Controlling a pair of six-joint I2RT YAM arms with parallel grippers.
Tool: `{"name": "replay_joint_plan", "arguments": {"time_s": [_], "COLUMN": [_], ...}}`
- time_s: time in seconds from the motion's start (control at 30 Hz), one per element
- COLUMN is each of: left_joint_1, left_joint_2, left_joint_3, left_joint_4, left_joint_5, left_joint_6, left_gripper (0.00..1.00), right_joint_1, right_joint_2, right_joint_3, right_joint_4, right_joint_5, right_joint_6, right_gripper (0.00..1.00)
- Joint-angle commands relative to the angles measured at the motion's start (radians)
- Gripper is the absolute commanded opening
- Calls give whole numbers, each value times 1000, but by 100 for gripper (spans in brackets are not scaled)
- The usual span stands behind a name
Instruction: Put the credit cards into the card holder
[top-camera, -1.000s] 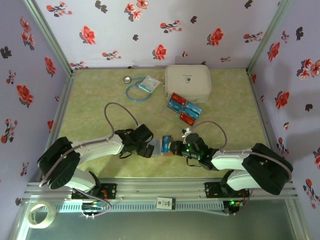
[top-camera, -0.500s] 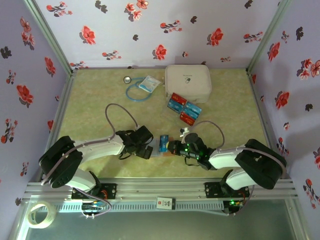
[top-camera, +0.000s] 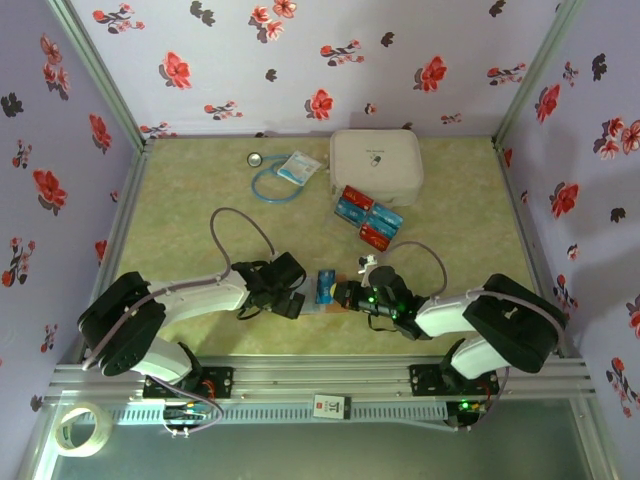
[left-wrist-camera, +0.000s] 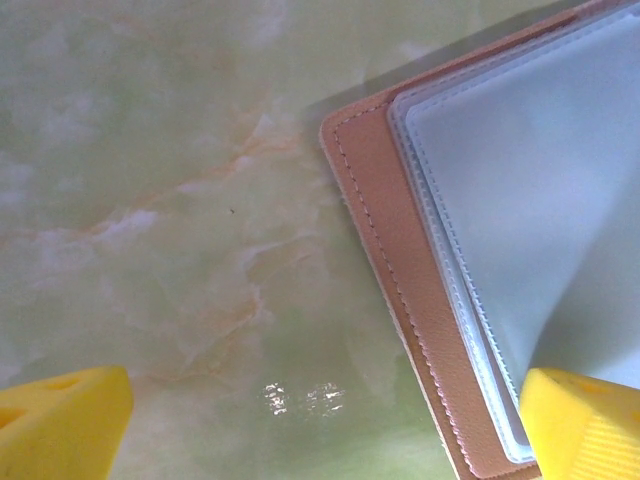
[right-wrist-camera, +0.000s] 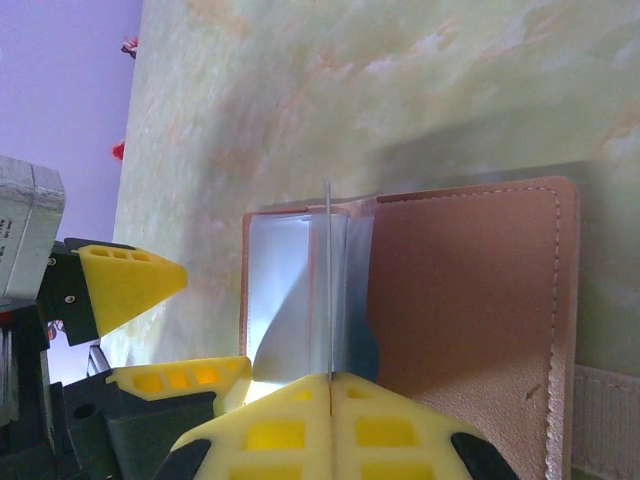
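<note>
Having been tipped on edge, a flat blue card (right-wrist-camera: 328, 290) is pinched by the right gripper (right-wrist-camera: 330, 392) over the open pinkish-brown leather wallet (right-wrist-camera: 465, 300); the left gripper (left-wrist-camera: 320, 430) is spread wide; insertion is judged near.

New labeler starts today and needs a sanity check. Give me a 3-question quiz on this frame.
1. Pick one: the right gripper has a card
A. lying flat on the table
B. pinched between its fingers, over the open holder
C. tucked fully into a sleeve
2. True or false: the left gripper is shut on a card.
3. Fill in: the spare cards lie beside the white ____.

Key: 1 B; 2 false, its fingers stand wide apart; 3 case.
</note>
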Motion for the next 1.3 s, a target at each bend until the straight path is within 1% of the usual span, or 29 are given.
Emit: {"name": "replay_joint_plan", "arguments": {"time_s": [0.0,0.4,1.27], "left_joint_1": [-7,-8,-7], "left_joint_2": [9,10,13], "left_joint_3": [-18,-20,-19], "left_joint_4": [-12,-11,-8], "left_joint_5": [-30,-29,-29], "left_joint_6": [-13,-15,-17], "left_gripper": [100,100,100], "right_joint_1": [5,6,10], "right_joint_2": [23,79,127], "right_joint_3": [-3,-5,-30], "right_joint_4": [54,124,146], "right_joint_5": [-10,-38,-82], "right_joint_6": [8,25,19], "right_gripper": [0,0,0]}}
